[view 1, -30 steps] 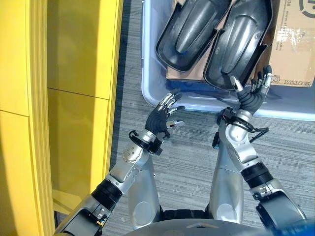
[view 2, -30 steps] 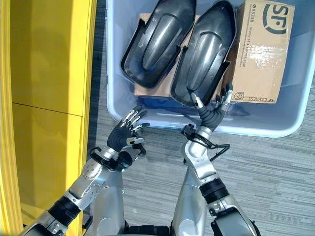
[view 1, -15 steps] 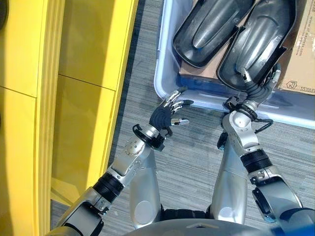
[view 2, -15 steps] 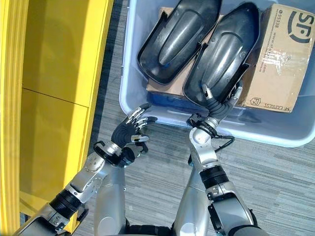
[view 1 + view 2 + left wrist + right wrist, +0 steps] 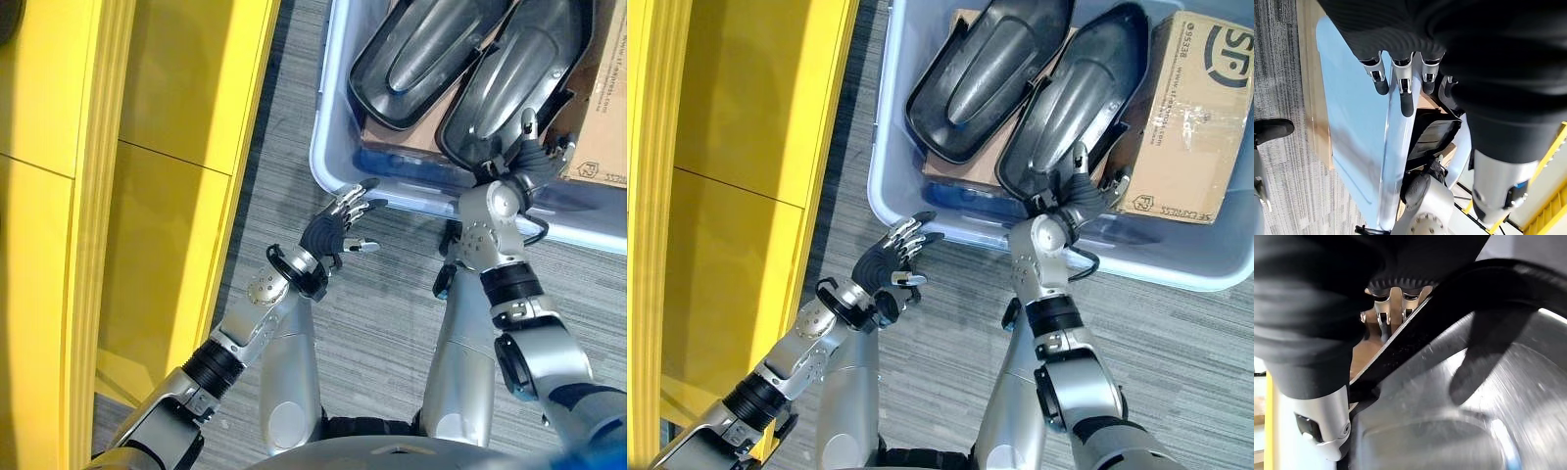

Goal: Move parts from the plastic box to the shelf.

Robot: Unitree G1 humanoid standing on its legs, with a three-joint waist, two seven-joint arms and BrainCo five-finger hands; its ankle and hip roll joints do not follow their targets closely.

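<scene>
Two dark grey moulded parts lie side by side in the pale blue plastic box point(image 5: 328, 147). My right hand point(image 5: 529, 157) reaches over the box's near wall to the near end of the right part point(image 5: 514, 78). In the right wrist view its fingers point(image 5: 1383, 316) sit behind the part's rim point(image 5: 1415, 335) and the thumb point(image 5: 1474, 362) is over the inner face, not yet pinching it. The left part point(image 5: 421, 49) lies untouched. My left hand point(image 5: 338, 225) hovers open just outside the box's near left corner, fingers point(image 5: 1405, 93) pointing at the box wall point(image 5: 1356, 122).
The yellow shelf point(image 5: 147, 147) stands along the left side, with a strip of grey carpet point(image 5: 274, 196) between it and the box. A taped cardboard box point(image 5: 1190, 108) sits in the plastic box to the right of the parts, and flat cardboard point(image 5: 950, 171) lies under them.
My right hand has reached further over the box wall and its open thumb and fingers are now at the near rim of the right part. The left hand has stayed open by the corner. The camera has shifted.
</scene>
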